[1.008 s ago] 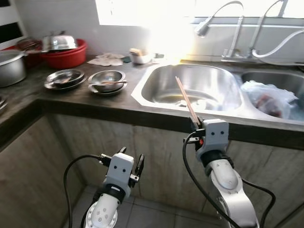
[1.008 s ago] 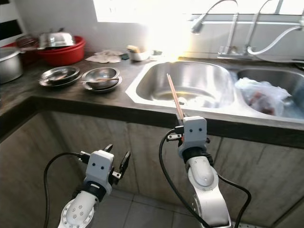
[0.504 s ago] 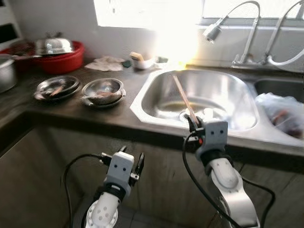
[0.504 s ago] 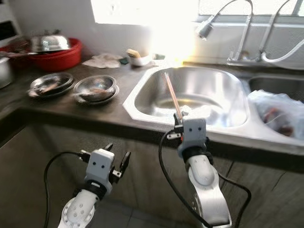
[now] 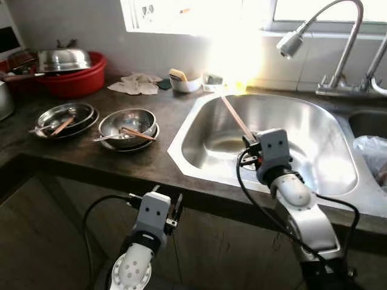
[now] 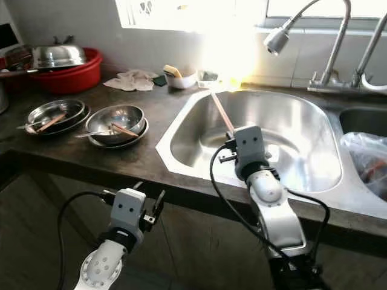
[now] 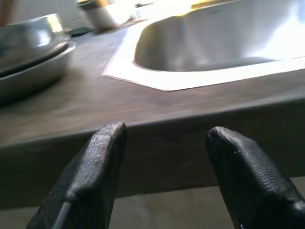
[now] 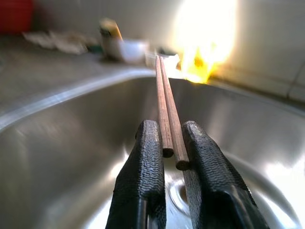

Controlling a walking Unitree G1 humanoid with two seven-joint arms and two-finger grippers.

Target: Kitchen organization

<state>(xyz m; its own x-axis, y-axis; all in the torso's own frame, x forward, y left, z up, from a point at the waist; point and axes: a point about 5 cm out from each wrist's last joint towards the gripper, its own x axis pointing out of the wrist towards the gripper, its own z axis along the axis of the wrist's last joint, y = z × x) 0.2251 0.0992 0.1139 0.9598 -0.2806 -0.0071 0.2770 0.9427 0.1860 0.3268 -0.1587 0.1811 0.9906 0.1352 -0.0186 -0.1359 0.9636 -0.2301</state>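
Red tub (image 5: pixel 75 75): at my ten o'clock, far back on the counter (image 5: pixel 151 160), with a steel lid (image 5: pixel 63 59) lying in it.
Plates (image 5: pixel 63 118): a steel stack just in front of the tub and nearer me; one brown stick lies across the top.
Bowls (image 5: pixel 128 124): touching-close to the plates on their right, a stick and a spoon handle resting inside.
Left gripper (image 7: pixel 164 143): I have it low at my seven o'clock, below the counter edge and facing it — the wrist camera shows the two black fingers (image 7: pixel 93 176) spread apart with nothing between them.
Rag (image 5: pixel 140 84): crumpled at eleven o'clock by the wall, a small white cup (image 5: pixel 184 81) with a sponge just to its right.
Sink (image 5: pixel 199 130): steel basin at twelve to one o'clock, let into the counter.
Right gripper (image 8: pixel 174 152): I have it raised over the near part of the sink, jaws pinching the chopsticks.
Chopsticks (image 5: pixel 236 118): a brown pair, side by side — held by their near ends, slanting up and away toward the sunlit back rim.
Tap (image 5: pixel 320 36): at two o'clock, its spray head hanging over the sink.
Bag (image 6: pixel 369 160): clear plastic, in the second basin at three o'clock.
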